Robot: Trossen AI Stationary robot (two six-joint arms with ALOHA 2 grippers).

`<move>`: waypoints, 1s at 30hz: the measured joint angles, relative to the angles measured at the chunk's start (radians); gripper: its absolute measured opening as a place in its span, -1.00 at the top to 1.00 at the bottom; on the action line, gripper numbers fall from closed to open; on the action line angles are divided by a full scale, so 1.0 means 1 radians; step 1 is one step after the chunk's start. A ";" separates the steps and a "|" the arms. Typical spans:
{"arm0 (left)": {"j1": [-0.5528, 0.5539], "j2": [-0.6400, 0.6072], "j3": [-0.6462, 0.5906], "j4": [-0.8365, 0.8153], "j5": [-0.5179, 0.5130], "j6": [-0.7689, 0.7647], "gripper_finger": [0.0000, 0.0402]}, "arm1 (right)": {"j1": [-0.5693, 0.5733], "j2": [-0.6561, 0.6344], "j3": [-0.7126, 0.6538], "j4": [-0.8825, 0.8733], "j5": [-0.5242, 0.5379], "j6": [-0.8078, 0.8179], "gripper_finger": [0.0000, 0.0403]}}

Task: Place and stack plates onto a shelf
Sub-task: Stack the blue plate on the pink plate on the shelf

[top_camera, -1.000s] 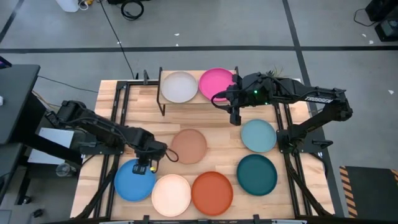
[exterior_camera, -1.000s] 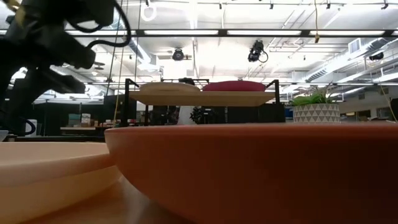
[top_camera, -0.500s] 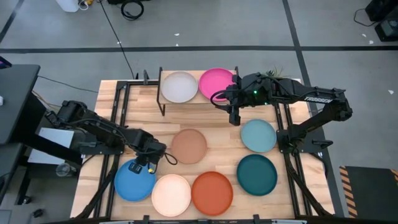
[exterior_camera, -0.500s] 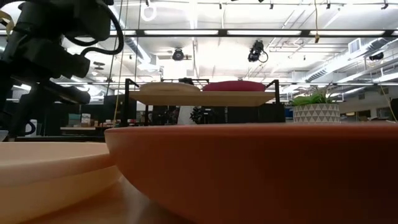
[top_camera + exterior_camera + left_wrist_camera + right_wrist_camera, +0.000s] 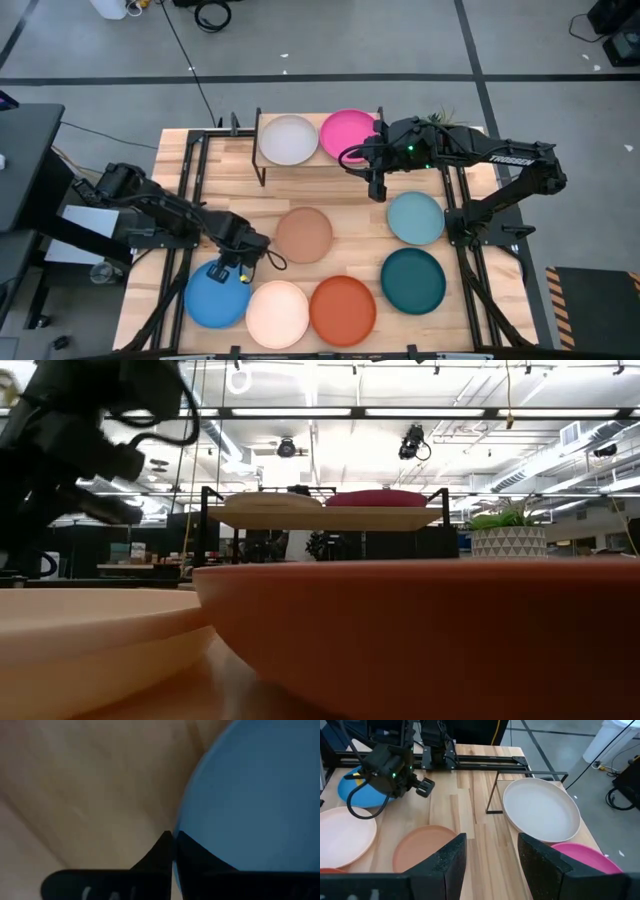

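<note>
We judge the step in hand to be picking up the bright blue plate (image 5: 216, 295), which lies flat at the near left corner of the worktop (image 5: 350, 205). The left gripper (image 5: 243, 270) sits low at that plate's rim, on the side toward the tan plate (image 5: 276, 312). In the left wrist view its fingers (image 5: 165, 851) are pressed together, tips touching, right at the blue rim (image 5: 182, 827); we cannot tell whether any rim is caught between them. It looks like the fingers have just closed to grip the edge.

To do this well, we get the tip under the rim, not on top of it, and bite the lip only. The cream plate lies just beside the blue one, and the orange plate (image 5: 342, 308) beyond that, so we lift straight up before travelling, or the neighbours get dragged.

The shelf (image 5: 322, 160) stands at the far edge and carries the grey plate (image 5: 288, 138) and the magenta plate (image 5: 350, 133), side by side. The blue plate must stack on one of them, centred.

The right gripper (image 5: 377, 190) hangs with its fingers (image 5: 451, 862) partly open and empty, near the shelf's front edge, above the pale blue plate (image 5: 415, 217). The tan plate (image 5: 303, 234) and dark teal plate (image 5: 412, 280) wait.
</note>
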 joint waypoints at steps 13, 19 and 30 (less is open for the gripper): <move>0.218 -0.001 0.364 -0.375 0.029 0.057 0.94 | -0.023 0.000 0.000 0.000 0.002 -0.029 0.09; 0.494 -0.001 0.623 -0.452 -0.025 0.015 0.94 | -0.033 0.000 0.000 0.000 0.002 -0.029 0.09; 0.965 0.066 0.918 -0.373 -0.188 -0.178 0.94 | -0.033 -0.001 0.000 0.020 0.002 -0.029 0.09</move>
